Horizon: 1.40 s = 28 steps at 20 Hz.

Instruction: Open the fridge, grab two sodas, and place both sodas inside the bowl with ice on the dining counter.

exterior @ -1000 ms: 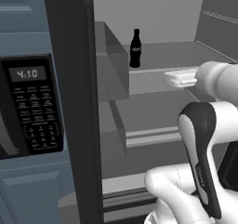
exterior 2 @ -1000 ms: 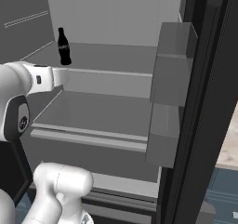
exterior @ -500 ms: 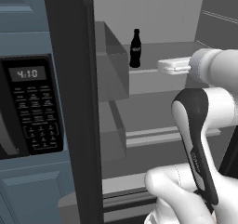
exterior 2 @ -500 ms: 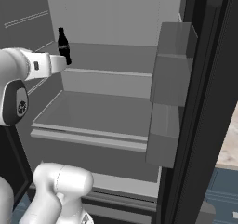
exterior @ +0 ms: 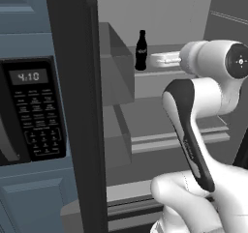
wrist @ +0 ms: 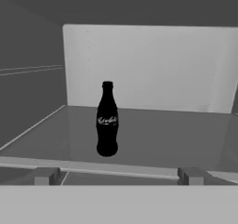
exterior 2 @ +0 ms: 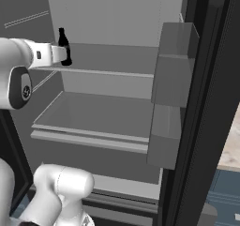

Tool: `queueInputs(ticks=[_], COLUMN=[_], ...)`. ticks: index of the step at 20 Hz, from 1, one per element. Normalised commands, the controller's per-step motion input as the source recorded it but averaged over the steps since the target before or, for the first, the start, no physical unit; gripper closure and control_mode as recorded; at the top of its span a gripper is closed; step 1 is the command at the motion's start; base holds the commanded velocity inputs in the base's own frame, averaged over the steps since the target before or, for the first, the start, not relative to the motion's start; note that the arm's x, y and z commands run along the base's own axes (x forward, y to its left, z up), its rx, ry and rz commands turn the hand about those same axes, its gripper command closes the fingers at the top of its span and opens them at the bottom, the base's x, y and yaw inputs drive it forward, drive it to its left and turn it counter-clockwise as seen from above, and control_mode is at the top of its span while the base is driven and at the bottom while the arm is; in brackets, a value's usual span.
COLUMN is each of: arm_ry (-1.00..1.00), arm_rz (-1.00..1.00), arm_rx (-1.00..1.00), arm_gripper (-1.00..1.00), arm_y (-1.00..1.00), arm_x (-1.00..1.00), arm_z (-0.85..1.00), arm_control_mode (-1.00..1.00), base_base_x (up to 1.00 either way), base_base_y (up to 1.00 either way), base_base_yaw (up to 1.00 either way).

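Grey upper shelf in the fridge, one black bottle standing upright on it.

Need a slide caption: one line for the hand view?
Open hand lined up on a dark cola bottle standing upright on a grey fridge shelf, not yet touching it.

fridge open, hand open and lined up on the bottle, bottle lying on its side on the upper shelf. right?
Not quite: the bottle stands upright on the upper shelf, as the hand view shows. The fridge is open and the open hand is lined up on it.
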Motion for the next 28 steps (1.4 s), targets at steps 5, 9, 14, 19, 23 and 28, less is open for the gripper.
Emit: queueInputs(ticks=[5, 9, 14, 19, 23, 28], arm_ry=[0.0, 0.01, 0.08, 0.16, 0.15, 0.1], arm_rz=[0.0, 0.0, 0.0, 0.0, 0.0, 0.0], arm_rx=[0.0, 0.0, 0.0, 0.0, 0.0, 0.0], arm_gripper=[-1.0, -1.0, -1.0, -1.0, -1.0, -1.0], arm_y=[0.31, 0.08, 0.0, 0.0, 0.0, 0.02], arm_x=[0.47, 0.44, 0.44, 0.43, 0.39, 0.3], arm_z=[0.07, 0.06, 0.0, 0.0, 0.0, 0.0], arm_control_mode=[-1.0, -1.0, -1.0, -1.0, -1.0, -1.0], base_base_x=[0.0, 0.0, 0.0, 0.0, 0.0, 0.0], base_base_y=[0.0, 0.0, 0.0, 0.0, 0.0, 0.0], base_base_yaw=[0.0, 0.0, 0.0, 0.0, 0.0, 0.0])
